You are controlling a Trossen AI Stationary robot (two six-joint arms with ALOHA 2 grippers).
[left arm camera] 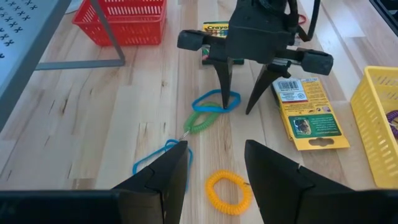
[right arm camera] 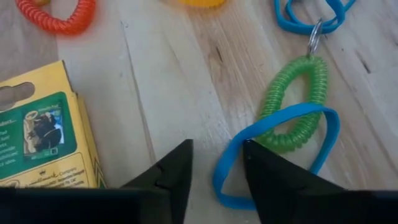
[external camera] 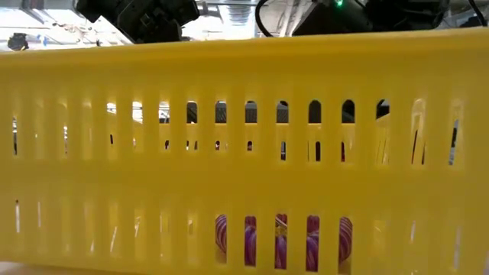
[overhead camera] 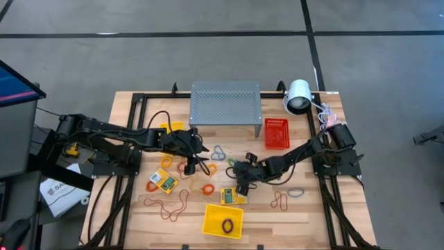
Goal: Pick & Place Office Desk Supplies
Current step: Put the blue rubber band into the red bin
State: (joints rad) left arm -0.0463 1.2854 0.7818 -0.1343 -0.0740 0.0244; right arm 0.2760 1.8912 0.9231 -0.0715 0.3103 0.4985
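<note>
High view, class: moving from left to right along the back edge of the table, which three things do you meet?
Grey perforated stand → red basket → white lamp.

Overhead, table-level (basket-blocked), two close wrist views.

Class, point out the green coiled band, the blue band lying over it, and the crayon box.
green coiled band (right arm camera: 297, 99), right wrist view, its coiled side.
blue band (right arm camera: 280, 124), right wrist view, upper strand.
crayon box (right arm camera: 40, 134), right wrist view, green printed face.
</note>
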